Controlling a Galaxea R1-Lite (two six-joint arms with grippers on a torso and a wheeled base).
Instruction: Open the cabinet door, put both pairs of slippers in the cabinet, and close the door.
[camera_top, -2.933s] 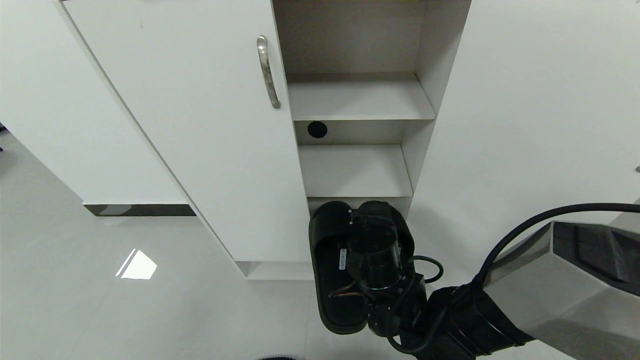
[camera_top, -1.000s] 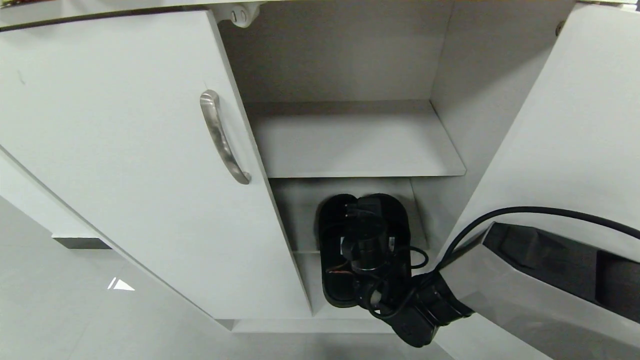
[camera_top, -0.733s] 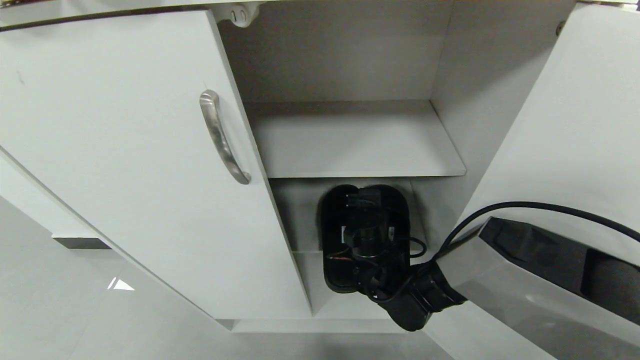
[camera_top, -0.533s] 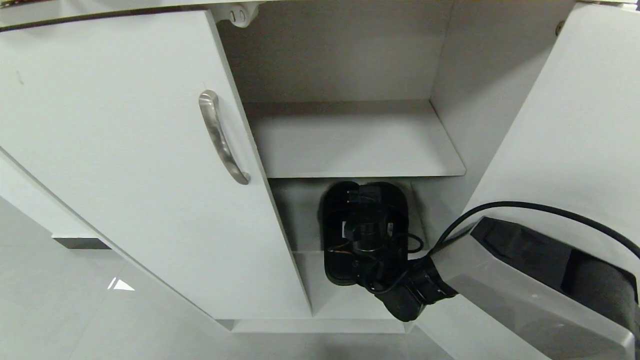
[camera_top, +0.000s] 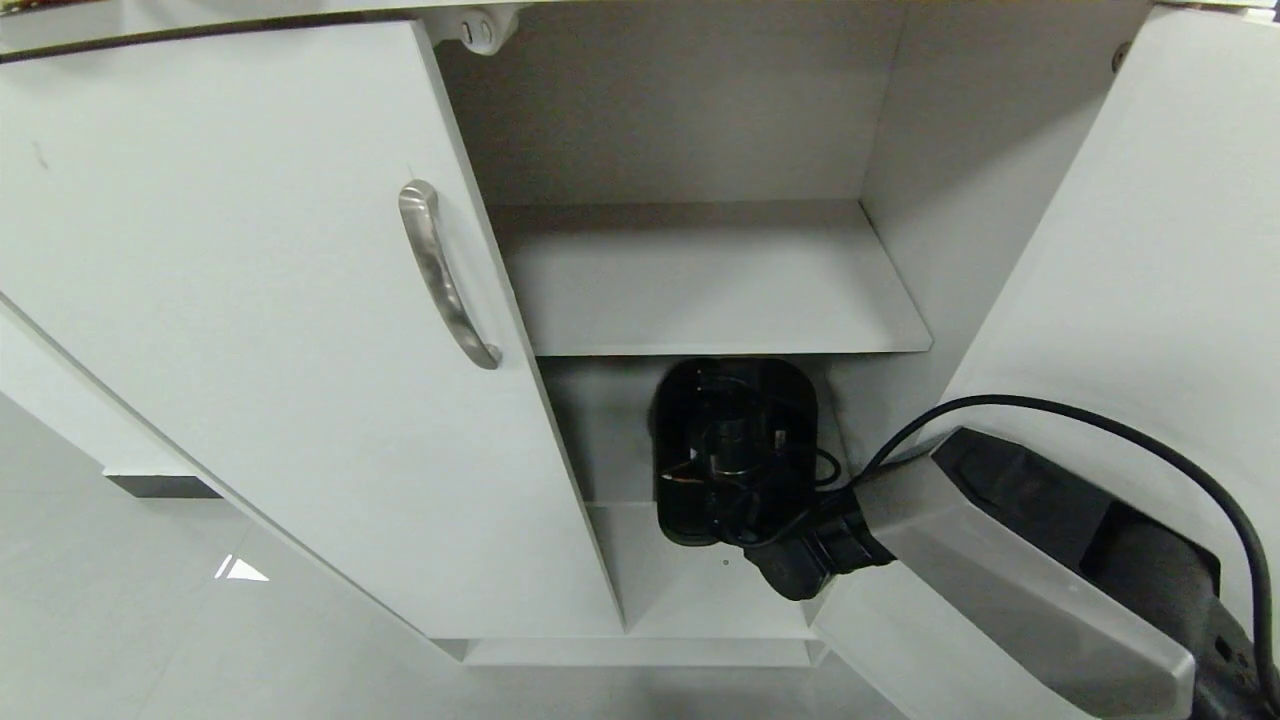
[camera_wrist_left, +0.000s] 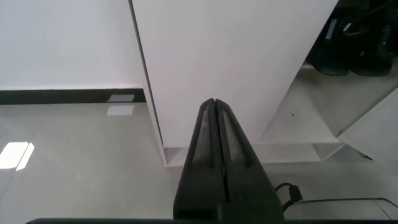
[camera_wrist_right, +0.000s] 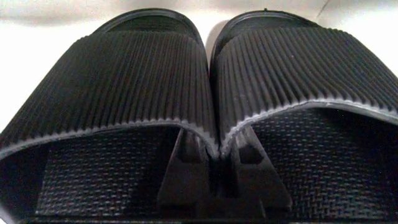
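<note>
1 pair of black slippers (camera_wrist_right: 124, 81), i.e. 2 pcs, side by side, toes pointing into the cabinet (camera_top: 690, 120). Matte, rubbery look. Each has a wide arched strap w/ fine ribs running toe-to-heel, a footbed w/ small pebbled grain, and a rounded toe. Right pincer (camera_wrist_right: 217, 152) is clamped on them: 2 dark wedge-shaped fingers (camera_wrist_right: 185, 168) come up btwn the straps & pinch the 2 inner strap edges together.

In the head view the pair (camera_top: 672, 470) is in the lower compartment, under the upper shelf (camera_top: 700, 290). Toes are deep in; heels are inside too, behind the front edge of the lower shelf (camera_top: 615, 480). Can't tell if the soles rest on it or hang just above.

Cabinet is white: flat matte boards, square edges, 2 shelves seen. 2 white panels flank the opening. The door (camera_top: 1150, 250) on the robot's right stands open, plain face. The panel (camera_top: 230, 300) on the left has 1 handle (camera_top: 445, 275), a slim bowed bar of brushed metal, upright near the edge by the opening.

Left pincer (camera_wrist_left: 214, 112) is closed w/ nothing in it: 2 long flat dark fingers pressed face to face, thin seam btwn, tapering to a rounded tip. It's low over the floor (camera_wrist_left: 74, 162), near the bottom corner of the handled panel. Floor is glossy pale tile w/ bright reflections. 1 dark skirting strip (camera_wrist_left: 68, 96) runs along the wall base.
</note>
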